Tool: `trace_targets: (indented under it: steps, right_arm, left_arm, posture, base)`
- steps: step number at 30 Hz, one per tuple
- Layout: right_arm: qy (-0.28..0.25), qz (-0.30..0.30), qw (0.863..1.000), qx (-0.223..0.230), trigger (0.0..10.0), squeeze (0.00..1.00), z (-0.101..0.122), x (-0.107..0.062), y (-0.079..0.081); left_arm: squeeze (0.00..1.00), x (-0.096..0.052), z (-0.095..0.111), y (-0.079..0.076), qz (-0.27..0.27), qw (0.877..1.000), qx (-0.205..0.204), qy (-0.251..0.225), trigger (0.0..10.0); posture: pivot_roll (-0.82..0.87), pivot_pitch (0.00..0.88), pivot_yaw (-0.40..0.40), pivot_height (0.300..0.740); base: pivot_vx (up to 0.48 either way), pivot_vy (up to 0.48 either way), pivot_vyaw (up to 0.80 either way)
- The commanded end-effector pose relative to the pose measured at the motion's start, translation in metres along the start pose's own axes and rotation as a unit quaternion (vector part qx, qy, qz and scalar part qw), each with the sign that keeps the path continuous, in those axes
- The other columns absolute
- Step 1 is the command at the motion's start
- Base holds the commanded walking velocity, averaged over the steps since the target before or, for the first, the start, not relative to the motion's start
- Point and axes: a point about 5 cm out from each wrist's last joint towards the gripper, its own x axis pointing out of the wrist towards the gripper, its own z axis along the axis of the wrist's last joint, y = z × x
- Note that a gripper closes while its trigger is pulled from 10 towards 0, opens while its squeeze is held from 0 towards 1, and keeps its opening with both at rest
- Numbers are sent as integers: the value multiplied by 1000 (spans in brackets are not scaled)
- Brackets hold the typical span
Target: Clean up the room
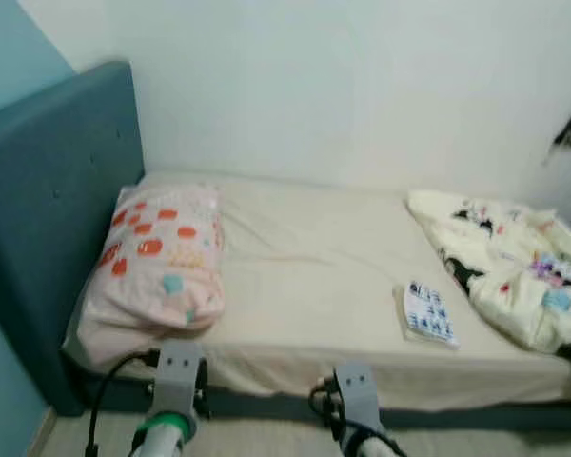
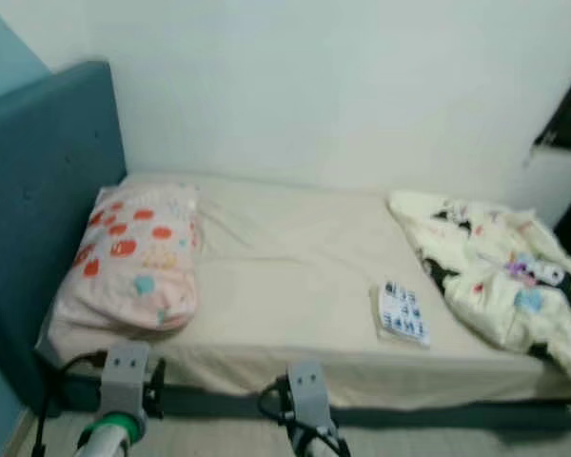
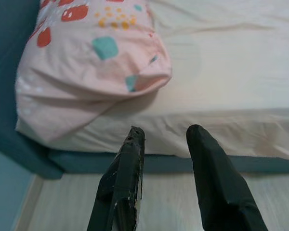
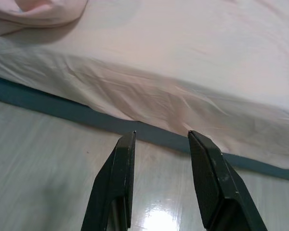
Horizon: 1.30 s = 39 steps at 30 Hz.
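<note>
1. Left eye view: pillow (image 1: 157, 262) is laid by headboard (image 1: 48, 209); book (image 1: 428, 314) is placed near blanket (image 1: 514, 271) on bed (image 1: 314, 276).
2. Left gripper (image 3: 166, 137) & right gripper (image 4: 159, 137) are held low at bed edge, fingers spread, nothing gripped.

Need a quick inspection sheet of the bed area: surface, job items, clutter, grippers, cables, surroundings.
Surface: bed with cream sheet, lightly wrinkled.
Job's things: pink patterned pillow at the headboard end; small book flat near the front edge; crumpled cartoon-print blanket at the foot end.
Clutter: nothing seen besides those.
Grippers: left gripper open, empty, in front of the bed's edge below the pillow; right gripper open, empty, over the floor by the bed's edge.
Cables: black cable looping by the left arm.
Surroundings: teal headboard, white wall, pale floor.
</note>
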Motion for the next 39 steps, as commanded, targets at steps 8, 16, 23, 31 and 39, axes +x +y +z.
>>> trace_targets:
  steps: [8,16,23,31,39]
  right_arm:
    - [9,-11,1000,-1,10000,0,-5,-2,-8]
    - [9,-11,1000,-2,10000,0,-5,-2,-8]
    - [9,-10,1000,-2,10000,0,-5,-3,-8]
    - [9,-10,1000,-3,10000,0,-5,-2,-8]
    - [8,-10,1000,-3,10000,0,-5,-2,-8]
  left_arm:
    - [0,-1,-3,-6,-12,1000,-1,8,10000]
    - [0,-1,-3,-6,-13,1000,-1,7,10000]
    - [0,-2,-3,-6,-12,1000,-1,7,10000]
    - [0,-2,-3,-6,-12,1000,0,6,10000]
    - [0,-1,-2,-6,-14,1000,-1,5,10000]
  posture:
    - [20,14,-34,740]
    - [20,17,-36,740]
    - [21,19,-37,740]
    - [22,19,-38,740]
    - [21,19,-38,740]
  base:
    - [0,-292,0]
    - [0,-292,0]
    - [0,-292,0]
    - [0,-291,0]
    - [0,-316,0]
